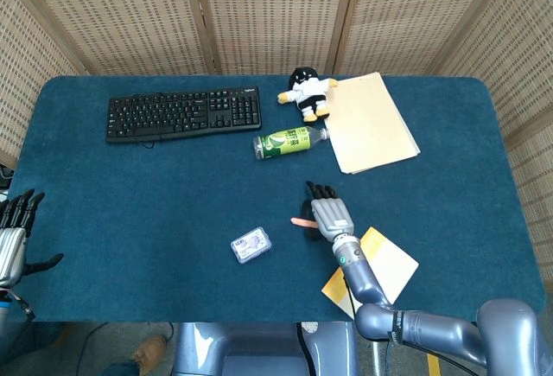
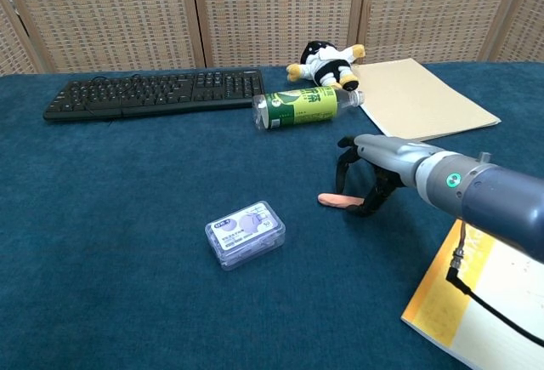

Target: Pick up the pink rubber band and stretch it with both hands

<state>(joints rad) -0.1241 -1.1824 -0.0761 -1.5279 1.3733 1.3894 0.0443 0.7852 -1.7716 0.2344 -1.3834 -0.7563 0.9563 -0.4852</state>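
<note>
One small pink rubber band point(image 2: 333, 200), a short thick stick in shape, lies flat on the blue felt table point(image 2: 127, 217). The right hand point(image 2: 367, 174) arches over its right end, fingers spread and curled downward, fingertips at the band; whether they grip it I cannot tell. The left hand point(image 1: 15, 236) hangs past the table's left edge, fingers apart and holding nothing.

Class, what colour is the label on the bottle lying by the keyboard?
Green label, clearest in the chest view.
</note>
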